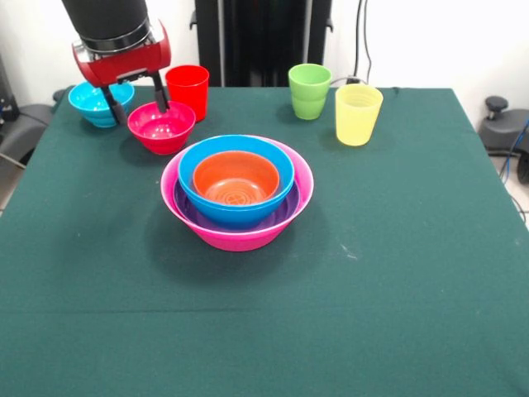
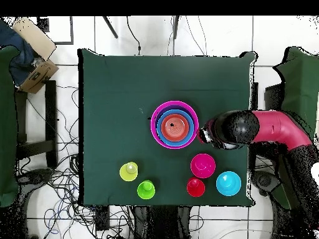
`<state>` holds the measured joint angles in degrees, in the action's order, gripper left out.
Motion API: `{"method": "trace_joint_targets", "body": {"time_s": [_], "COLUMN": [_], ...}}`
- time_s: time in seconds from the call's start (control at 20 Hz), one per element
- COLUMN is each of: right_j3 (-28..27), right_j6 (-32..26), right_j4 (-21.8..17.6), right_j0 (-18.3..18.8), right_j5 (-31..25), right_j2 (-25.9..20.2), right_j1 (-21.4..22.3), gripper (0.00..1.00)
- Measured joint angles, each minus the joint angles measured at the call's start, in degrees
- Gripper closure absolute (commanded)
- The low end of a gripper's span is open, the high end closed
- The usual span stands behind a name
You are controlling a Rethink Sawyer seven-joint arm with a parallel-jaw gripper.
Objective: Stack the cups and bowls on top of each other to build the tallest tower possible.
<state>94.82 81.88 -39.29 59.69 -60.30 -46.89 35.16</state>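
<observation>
The tower is a large pink bowl [image 1: 236, 234] at the table's middle, with a purple bowl [image 1: 188, 217], a blue bowl [image 1: 236, 211] and an orange bowl [image 1: 235, 178] nested inside; it also shows in the overhead view [image 2: 174, 124]. A magenta-red bowl [image 1: 161, 126] and a cyan bowl [image 1: 93, 102] stand apart at the back left. A red cup [image 1: 188, 89], a green cup [image 1: 309, 91] and a yellow cup [image 1: 358, 114] stand upright along the far side. My gripper [image 1: 138, 104] is open and empty, its fingers high above the table, in front of the magenta-red and cyan bowls.
The arm's head [image 2: 227, 131] covers the gripper fingers in the overhead view. The dark green table [image 1: 397, 273] has bare cloth in front of and to the right of the tower. Cardboard boxes [image 2: 34, 53] lie off the table.
</observation>
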Motion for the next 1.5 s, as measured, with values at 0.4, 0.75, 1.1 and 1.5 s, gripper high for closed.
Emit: {"method": "trace_joint_targets", "body": {"time_s": [0.4,0.75,1.1,1.5], "right_j3": [0.02,0.01,0.00,-0.01], "right_j6": [0.00,0.00,0.00,0.00], "right_j4": [-0.23,-0.37,-0.65,-0.96], "right_j0": [0.41,0.87,0.87,0.79], "right_j5": [3.02,4.73,5.02,7.29], "right_j2": [1.07,1.69,1.71,2.64], "right_j1": [-0.33,-1.90,-3.37,-4.69], "gripper": [0.00,0.00,0.00,0.00]}}
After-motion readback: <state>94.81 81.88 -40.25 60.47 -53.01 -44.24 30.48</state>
